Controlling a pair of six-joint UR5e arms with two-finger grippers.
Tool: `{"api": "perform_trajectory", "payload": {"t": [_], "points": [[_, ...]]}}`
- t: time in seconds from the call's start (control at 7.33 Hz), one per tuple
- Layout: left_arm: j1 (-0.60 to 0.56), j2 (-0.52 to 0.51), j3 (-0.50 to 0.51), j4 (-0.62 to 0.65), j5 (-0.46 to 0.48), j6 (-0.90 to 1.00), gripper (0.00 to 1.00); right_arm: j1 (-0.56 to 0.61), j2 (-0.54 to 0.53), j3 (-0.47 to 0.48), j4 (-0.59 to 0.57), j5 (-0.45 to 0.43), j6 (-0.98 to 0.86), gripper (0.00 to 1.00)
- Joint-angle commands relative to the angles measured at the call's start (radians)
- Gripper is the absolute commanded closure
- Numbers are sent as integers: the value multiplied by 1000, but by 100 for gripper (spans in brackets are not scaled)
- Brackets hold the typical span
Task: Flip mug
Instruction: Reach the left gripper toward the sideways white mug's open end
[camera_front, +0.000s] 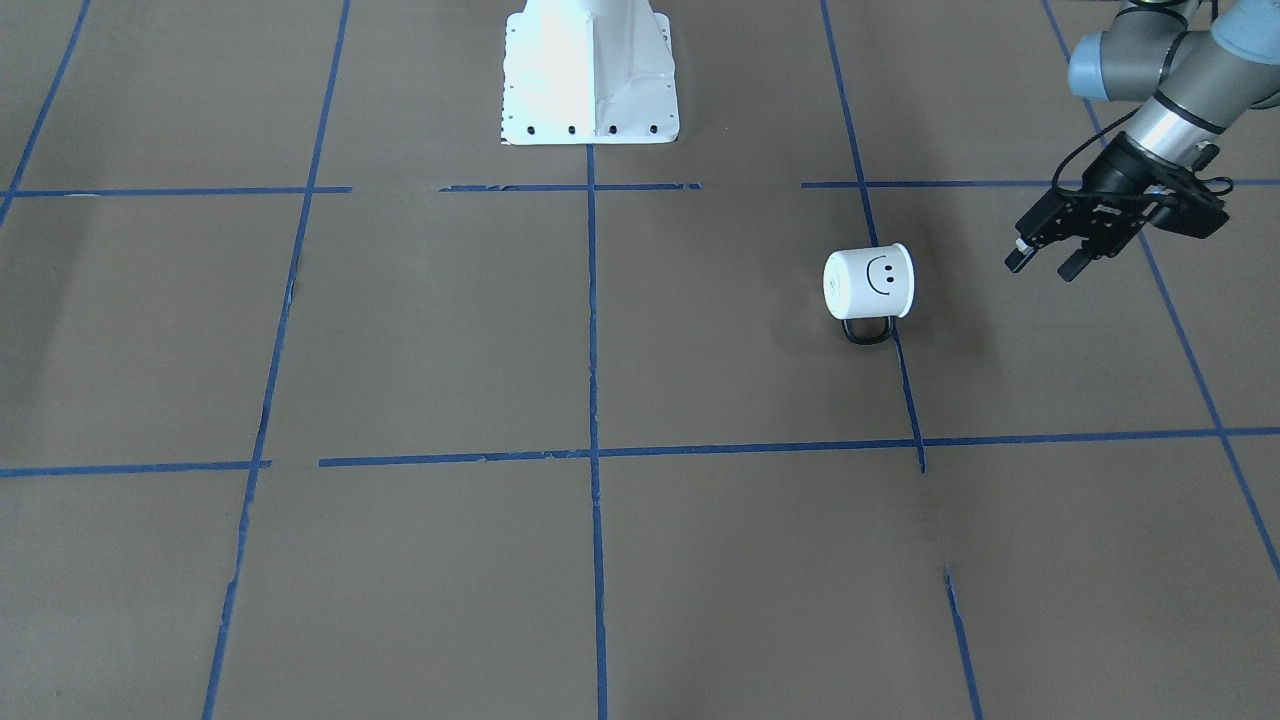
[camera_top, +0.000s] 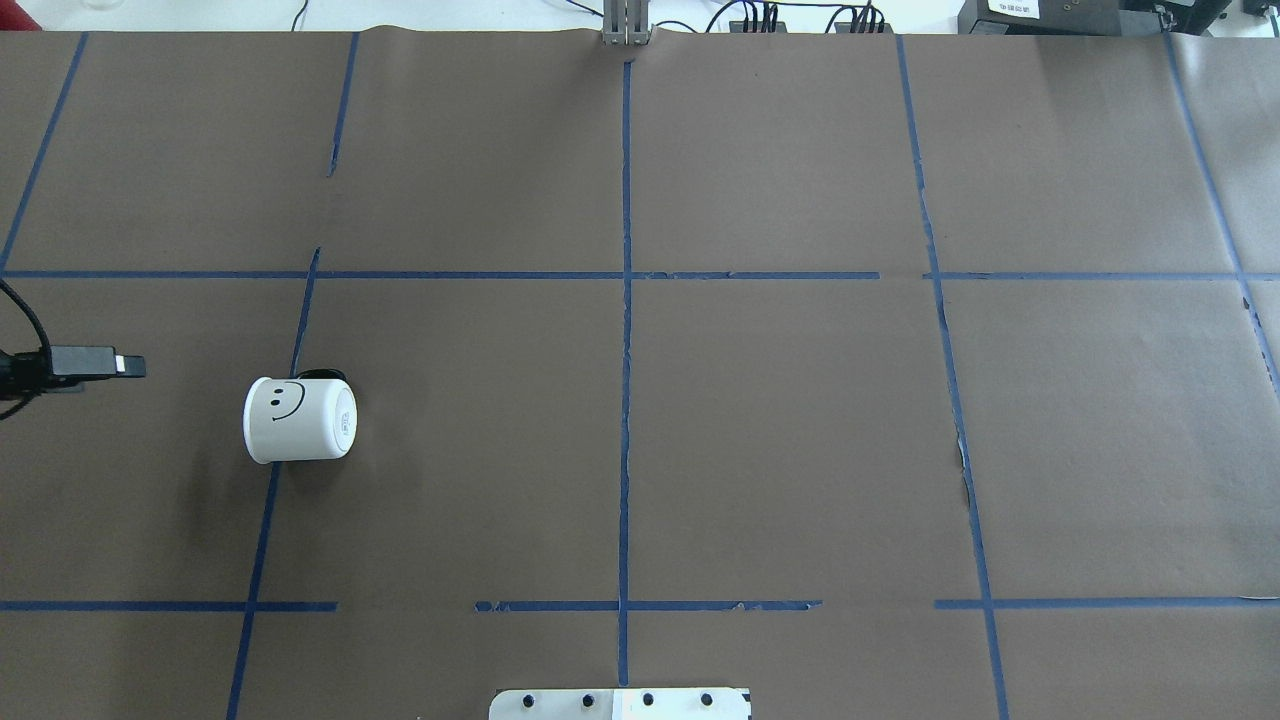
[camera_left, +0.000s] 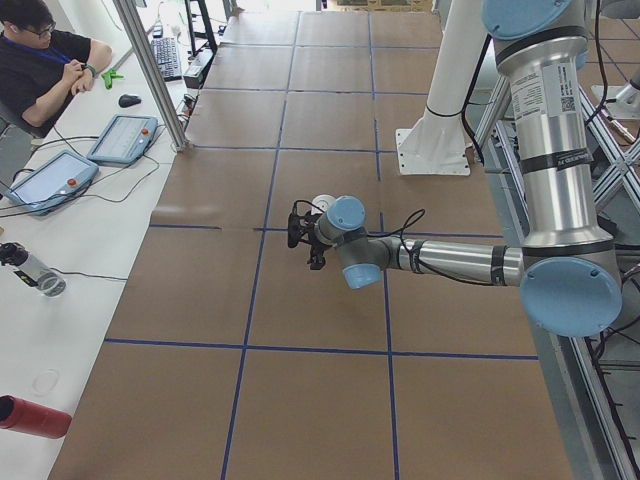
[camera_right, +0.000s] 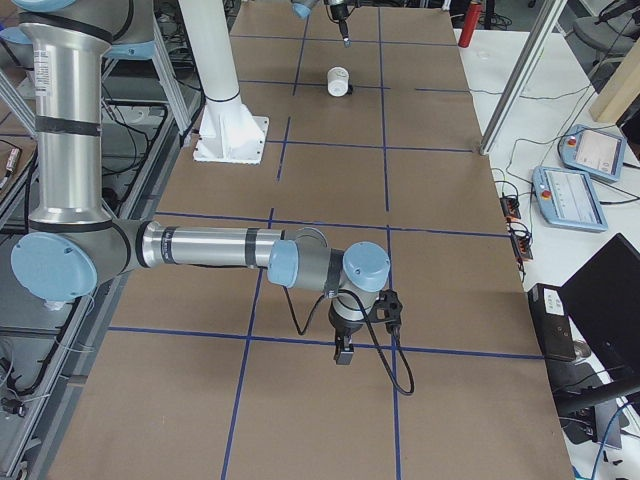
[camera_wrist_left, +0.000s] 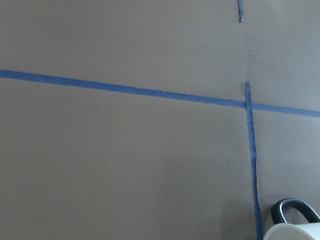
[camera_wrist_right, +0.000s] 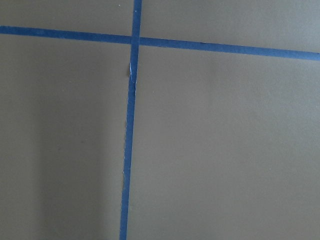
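Note:
The white mug (camera_front: 868, 283) with a black smiley face lies on its side on the brown table, its black handle (camera_front: 868, 331) against the surface. It also shows in the overhead view (camera_top: 298, 420), small in the right side view (camera_right: 339, 80), and at the bottom corner of the left wrist view (camera_wrist_left: 296, 231). My left gripper (camera_front: 1043, 265) hovers beside the mug, apart from it, fingers spread and empty; it shows at the overhead view's left edge (camera_top: 125, 366). My right gripper (camera_right: 343, 352) points down over bare table far from the mug; it is open.
The white robot base (camera_front: 590, 70) stands at the table's robot-side edge. Blue tape lines (camera_top: 625, 300) grid the brown paper. A side bench with tablets (camera_left: 122, 138) and a seated person (camera_left: 45, 65) lies beyond the table's far side.

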Motion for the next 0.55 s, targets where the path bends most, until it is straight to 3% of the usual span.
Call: {"api": "perform_trajectory", "payload": {"t": [0.0, 0.41], "points": [[127, -14, -11, -85, 164, -238, 0, 0, 0, 0, 0, 0, 0, 0], [173, -115, 87, -341, 166, -405, 0, 0, 0, 0, 0, 0, 0, 0]]}}
